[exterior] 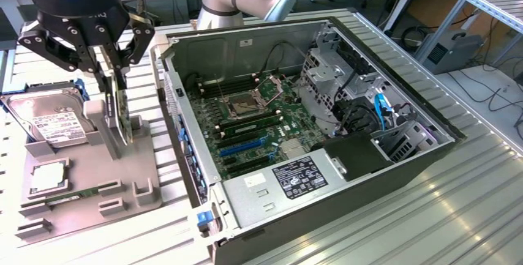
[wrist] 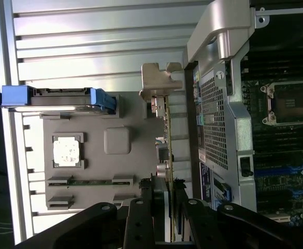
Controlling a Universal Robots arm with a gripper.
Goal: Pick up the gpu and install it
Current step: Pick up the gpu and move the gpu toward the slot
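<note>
The gpu [exterior: 122, 118] is a thin dark card standing on edge over the grey holder tray [exterior: 122, 179] at the exterior view's left. My gripper [exterior: 114, 72] comes down from above and is shut on the card's upper edge, one finger on each face. In the wrist view the gpu [wrist: 169, 150] shows edge-on, with its silvery end bracket [wrist: 159, 80] at the far end and my gripper [wrist: 165, 199] clamped around it. I cannot tell whether the card's lower edge still touches the tray.
On the tray lie a hard drive [exterior: 49, 121] with blue rails, a processor chip [exterior: 48, 176] and a green memory stick [exterior: 73, 194]. The open computer case [exterior: 392, 155] lies to the exterior view's right, its motherboard [exterior: 253, 130] exposed. All rests on a ribbed aluminium table [exterior: 457, 216].
</note>
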